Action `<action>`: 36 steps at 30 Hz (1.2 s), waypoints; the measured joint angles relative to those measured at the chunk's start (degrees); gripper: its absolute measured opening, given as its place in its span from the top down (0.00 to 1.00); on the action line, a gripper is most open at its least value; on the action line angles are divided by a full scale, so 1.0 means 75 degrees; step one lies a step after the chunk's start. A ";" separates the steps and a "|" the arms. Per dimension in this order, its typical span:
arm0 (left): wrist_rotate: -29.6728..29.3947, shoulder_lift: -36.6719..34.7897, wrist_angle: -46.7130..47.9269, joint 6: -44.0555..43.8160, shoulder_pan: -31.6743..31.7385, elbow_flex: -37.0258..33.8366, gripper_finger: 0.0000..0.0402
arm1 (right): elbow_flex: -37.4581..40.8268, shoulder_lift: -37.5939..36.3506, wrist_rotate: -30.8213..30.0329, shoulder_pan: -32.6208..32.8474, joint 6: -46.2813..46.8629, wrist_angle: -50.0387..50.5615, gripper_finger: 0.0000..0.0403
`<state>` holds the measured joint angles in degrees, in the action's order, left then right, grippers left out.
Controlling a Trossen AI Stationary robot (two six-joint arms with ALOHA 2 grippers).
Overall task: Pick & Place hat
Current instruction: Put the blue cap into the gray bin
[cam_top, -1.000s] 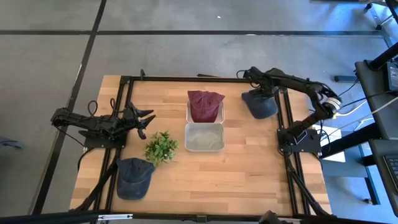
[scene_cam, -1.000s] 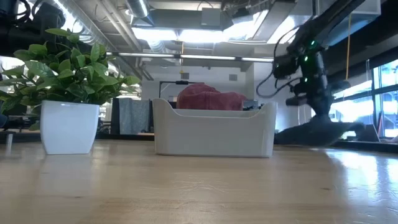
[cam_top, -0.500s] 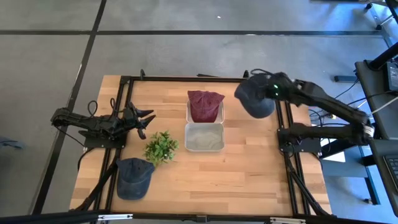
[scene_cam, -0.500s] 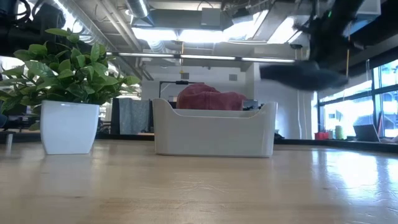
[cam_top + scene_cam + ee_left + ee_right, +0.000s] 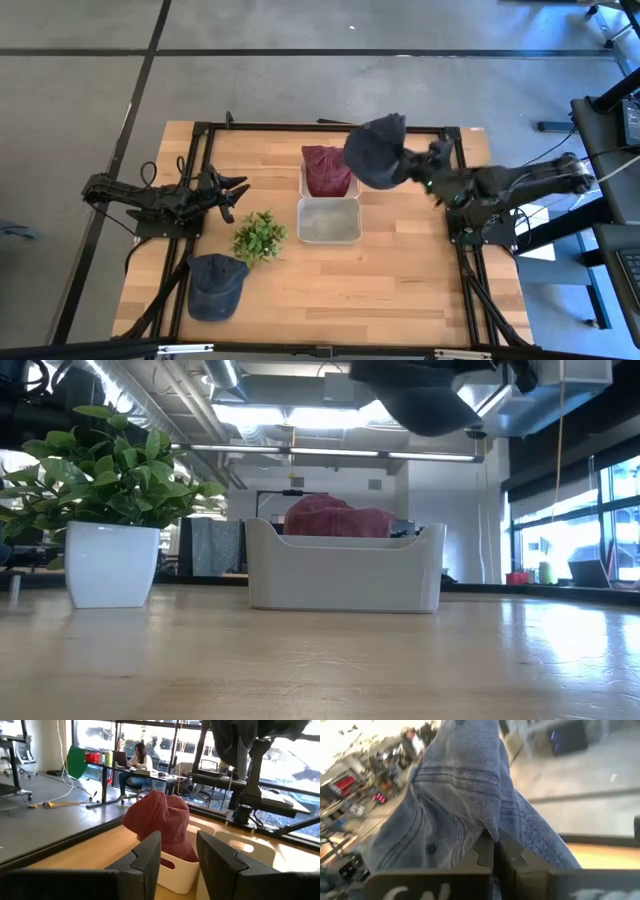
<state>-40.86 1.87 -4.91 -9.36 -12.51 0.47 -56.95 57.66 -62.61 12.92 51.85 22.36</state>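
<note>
**Dark hat carried high toward the bins**

We see the right end effector pinching the dark blue hat by its fabric, lifted well above the tabletop so it clears the white bin walls. The left end effector waits narrowly parted at the left edge.

Wooden table, white bin, potted plant, blue hat

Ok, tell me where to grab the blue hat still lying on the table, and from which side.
Judging from above, pinch the blue hat at its domed crown, coming straight down: it lies flat near the table's front-left corner. The plant stands close beside it, so stay off that side.
</note>
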 joint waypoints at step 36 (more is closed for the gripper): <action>0.0000 0.0003 0.0096 -0.0791 -0.0003 0.0000 0.70 | -0.0076 0.7444 -0.3657 0.1595 0.0975 -0.8272 0.98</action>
<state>-40.86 1.89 -4.19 -15.29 -12.53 0.47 -57.52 113.49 -90.04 24.88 59.16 -39.68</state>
